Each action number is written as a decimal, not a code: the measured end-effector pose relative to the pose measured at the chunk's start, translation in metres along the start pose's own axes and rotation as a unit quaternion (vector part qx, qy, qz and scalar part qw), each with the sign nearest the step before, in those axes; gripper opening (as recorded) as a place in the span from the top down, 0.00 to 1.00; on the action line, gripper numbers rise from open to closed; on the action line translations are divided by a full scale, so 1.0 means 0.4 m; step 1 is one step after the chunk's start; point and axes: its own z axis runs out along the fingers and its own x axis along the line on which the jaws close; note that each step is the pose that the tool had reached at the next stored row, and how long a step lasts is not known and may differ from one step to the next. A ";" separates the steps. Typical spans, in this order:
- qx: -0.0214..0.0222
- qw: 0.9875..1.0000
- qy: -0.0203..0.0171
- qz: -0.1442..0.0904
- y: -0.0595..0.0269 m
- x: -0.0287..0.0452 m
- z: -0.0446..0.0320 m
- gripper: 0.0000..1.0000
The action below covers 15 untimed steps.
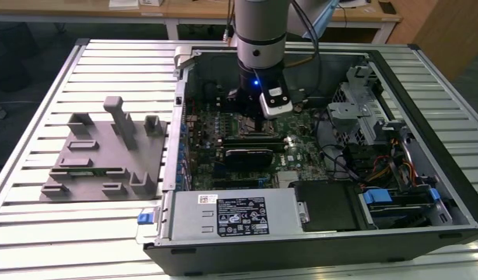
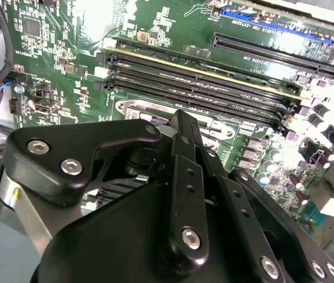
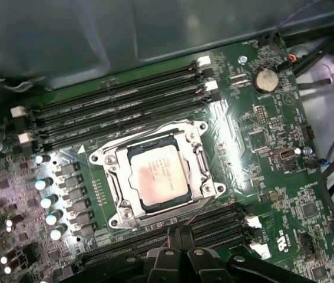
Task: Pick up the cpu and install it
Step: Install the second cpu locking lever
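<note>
The cpu, a pale silver square, lies flat in the metal-framed socket on the green motherboard. In the first wrist view my gripper hovers just beside the socket's edge, its black fingers drawn together with nothing between them. A thin wire lever runs from the socket frame toward the fingertips. In the second wrist view the gripper points down at the board near the memory slots. In the exterior view the arm stands upright inside the open computer case.
Memory slots flank the socket on both sides. A coin cell and cables lie nearby. A grey fixture sits at the exterior view's left. A power supply, a black block and a drive cage crowd the case.
</note>
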 end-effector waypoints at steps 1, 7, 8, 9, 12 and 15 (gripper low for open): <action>0.000 1.000 0.000 -0.004 -0.001 0.001 0.000 0.89; -0.001 1.000 0.000 -0.020 -0.005 0.012 0.001 0.89; -0.001 1.000 0.000 -0.020 -0.005 0.012 0.001 0.89; -0.001 1.000 0.000 -0.020 -0.005 0.012 0.001 0.89; 0.002 1.000 0.010 -0.020 -0.005 0.012 0.003 0.89; 0.006 0.999 0.026 -0.025 -0.007 0.012 0.007 0.89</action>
